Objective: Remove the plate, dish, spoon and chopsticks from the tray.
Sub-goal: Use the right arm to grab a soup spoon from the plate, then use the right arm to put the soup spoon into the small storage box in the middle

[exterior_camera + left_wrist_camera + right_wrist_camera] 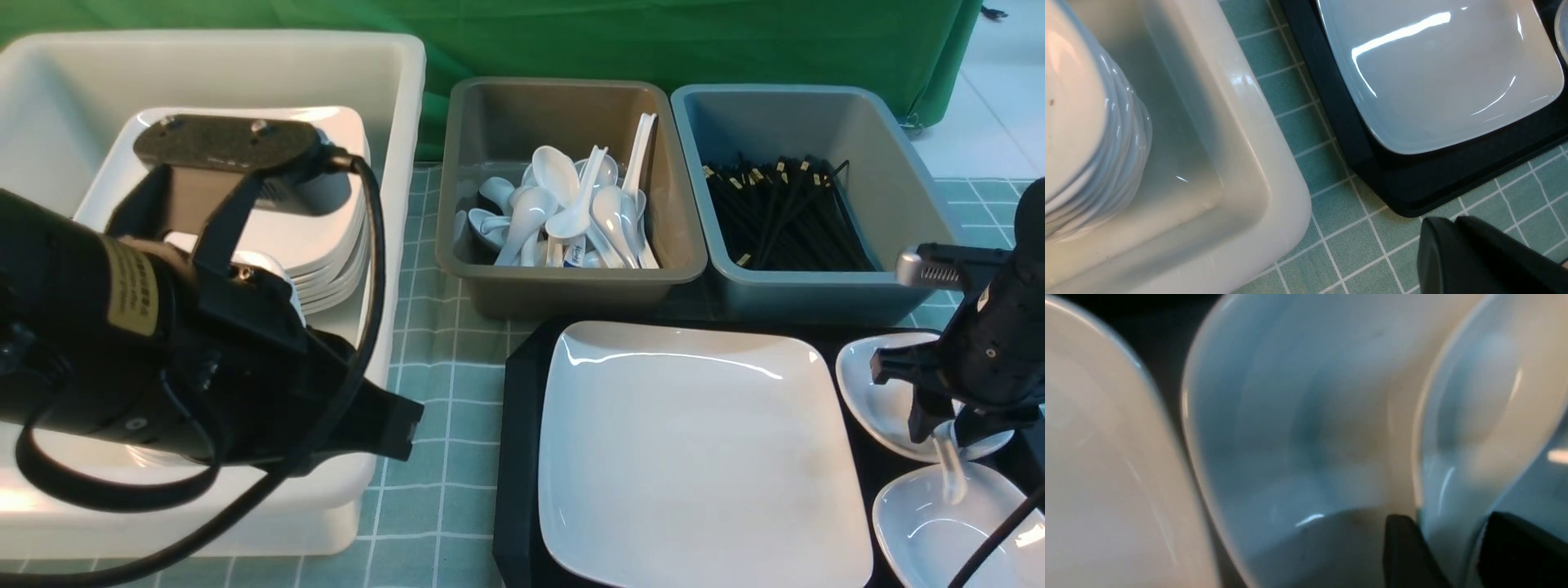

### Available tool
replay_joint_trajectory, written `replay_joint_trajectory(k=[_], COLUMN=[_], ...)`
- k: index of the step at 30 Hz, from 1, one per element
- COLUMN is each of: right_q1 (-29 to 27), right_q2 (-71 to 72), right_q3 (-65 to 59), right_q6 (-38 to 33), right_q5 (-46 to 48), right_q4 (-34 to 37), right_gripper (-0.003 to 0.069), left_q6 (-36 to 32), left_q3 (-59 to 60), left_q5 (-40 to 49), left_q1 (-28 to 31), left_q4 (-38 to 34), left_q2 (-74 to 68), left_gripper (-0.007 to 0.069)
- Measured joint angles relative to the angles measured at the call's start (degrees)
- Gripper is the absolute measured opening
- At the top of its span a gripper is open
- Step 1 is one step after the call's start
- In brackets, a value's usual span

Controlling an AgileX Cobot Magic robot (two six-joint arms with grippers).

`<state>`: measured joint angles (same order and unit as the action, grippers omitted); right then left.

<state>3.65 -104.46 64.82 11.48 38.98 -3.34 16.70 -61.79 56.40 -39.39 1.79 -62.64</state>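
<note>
Plate [702, 457] close inside left rim of tray [516, 441]

Large white square plate [702, 449] on black rectangular tray [518, 425], near right. White plastic tub [404, 122] left. Brown tub [571, 286], blue-grey tub [816, 294] behind tray.

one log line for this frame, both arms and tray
left gripper shut, empty, over cloth between white tub and tray | right gripper closing on spoon by small dish | plate on tray

Glossy white plate [702, 441], matt black plastic tray [518, 433], checked cloth [441, 343]
</note>
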Motion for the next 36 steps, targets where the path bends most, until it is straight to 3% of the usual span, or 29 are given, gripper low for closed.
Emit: replay_joint_trajectory(k=[1, 8, 12, 17, 21, 28, 33, 36], right_q1=[0.0, 0.0, 1.73, 7.44, 13.67, 19.22, 20.0, 20.11], right_q2=[0.0, 2.4, 9.21, 8.78, -1.98, -22.27, -28.82, -30.36], right_q3=[0.0, 1.42, 3.59, 14.91, 31.88, 56.04, 60.08, 60.08], right_q6=[0.0, -1.14, -7.0, -13.32, -13.93, -12.0, -11.48, -10.45], right_q5=[0.0, 2.17, 1.27, 0.07, -0.02, -0.09, -0.09, 0.46], right_q4=[0.0, 1.7, 7.97, 17.64, 19.68, 20.19, 20.06, 19.15], right_gripper=[0.0195, 0.0199, 0.0199, 0.0199, 0.0199, 0.0199, 0.0199, 0.0279], left_q6=[-0.04, -0.24, -0.24, -0.24, -0.24, -0.24, -0.24, -0.24], left_q3=[0.0, 0.06, 0.06, 0.06, 0.06, 0.06, 0.06, 0.06], left_q5=[0.0, 0.0, 0.0, 0.0, 0.13, 3.14, 3.77, 4.02], left_q1=[0.0, 0.0, 0.0, 0.0, 0.0, 0.0, 0.0, 0.0], left_q4=[-0.01, -0.19, -0.19, -0.19, -0.47, -0.8, -0.8, -0.8], left_q2=[0.0, 0.0, 0.0, 0.0, 0.0, 0.0, 0.0, 0.0], left_gripper=[0.001, 0.001, 0.001, 0.001, 0.001, 0.001, 0.001, 0.001])
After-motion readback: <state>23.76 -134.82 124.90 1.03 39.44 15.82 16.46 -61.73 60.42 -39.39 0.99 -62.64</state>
